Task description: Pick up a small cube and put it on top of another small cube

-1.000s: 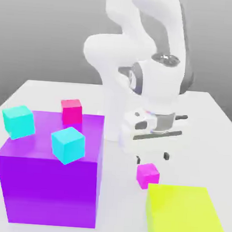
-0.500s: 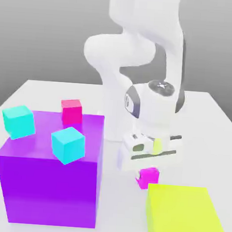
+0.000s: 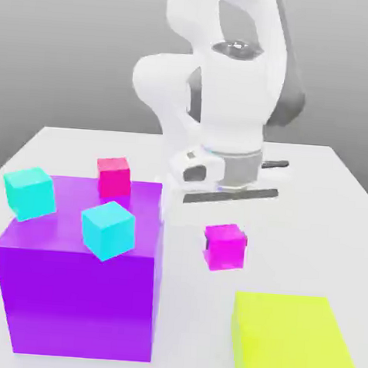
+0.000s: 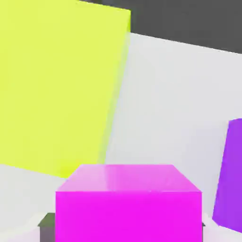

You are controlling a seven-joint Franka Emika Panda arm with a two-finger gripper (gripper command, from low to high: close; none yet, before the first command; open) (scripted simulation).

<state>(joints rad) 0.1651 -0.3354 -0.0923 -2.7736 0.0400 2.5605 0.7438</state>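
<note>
Carrying the magenta small cube (image 3: 225,246) clear of the desk (image 3: 325,197) is the step in hand, judging by how the cube hangs below the hand (image 3: 225,221) with white surface showing beneath it. The hand is clamped on that cube; in the hand view the cube (image 4: 127,203) sits close to the camera between the finger bases.

In the exterior view the cube hangs between the big purple block (image 3: 80,269) on that view's left and the yellow-green block (image 3: 294,340) toward the lower right.

A likely target is the crimson-pink cube (image 3: 114,176), which stands on top of the purple block near its far edge, or one of the two cyan cubes (image 3: 29,192) (image 3: 107,230) that appear to rest on its top.

To do this well, the arm should gain enough height to pass over the purple block, keep the cube level, centre it squarely above the chosen cube, lower until the faces meet, and only then let go. An off-centre release would probably tip it off.
</note>
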